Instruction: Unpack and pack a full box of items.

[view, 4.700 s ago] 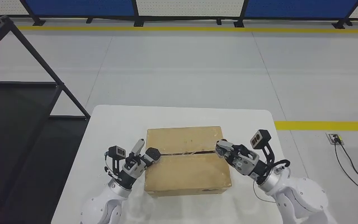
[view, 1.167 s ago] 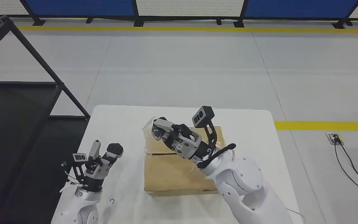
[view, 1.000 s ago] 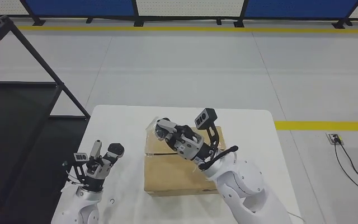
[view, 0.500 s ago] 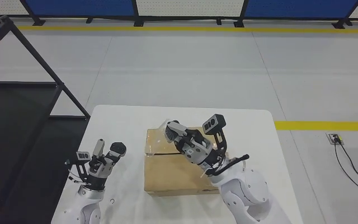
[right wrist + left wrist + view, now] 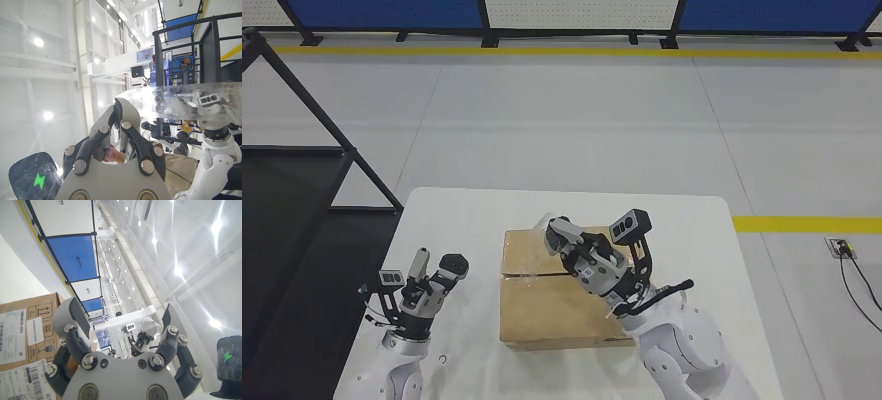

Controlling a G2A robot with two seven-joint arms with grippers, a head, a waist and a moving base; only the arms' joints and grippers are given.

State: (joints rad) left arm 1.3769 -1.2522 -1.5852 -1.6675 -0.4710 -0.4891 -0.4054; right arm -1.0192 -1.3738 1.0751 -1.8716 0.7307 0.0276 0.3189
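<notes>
A closed brown cardboard box (image 5: 567, 305) lies in the middle of the white table (image 5: 442, 215). My right gripper (image 5: 554, 232) hangs over the box's far left part, shut on a strip of clear tape (image 5: 179, 106) that trails from its fingers (image 5: 118, 111). In the top view the tape (image 5: 540, 245) runs down toward the box's top. My left gripper (image 5: 437, 265) is off the box's left side, tilted upward and open with nothing between its fingers (image 5: 79, 317). The labelled side of the box (image 5: 28, 328) is beside it.
A black metal frame (image 5: 302, 110) stands off the table's left side. Bare table surface lies left and right of the box. Yellow floor lines and blue panels (image 5: 382, 12) are far behind.
The right gripper has carried the tape strip rightward, from the box's far left corner toward its middle. The left arm has moved left, away from the box.
</notes>
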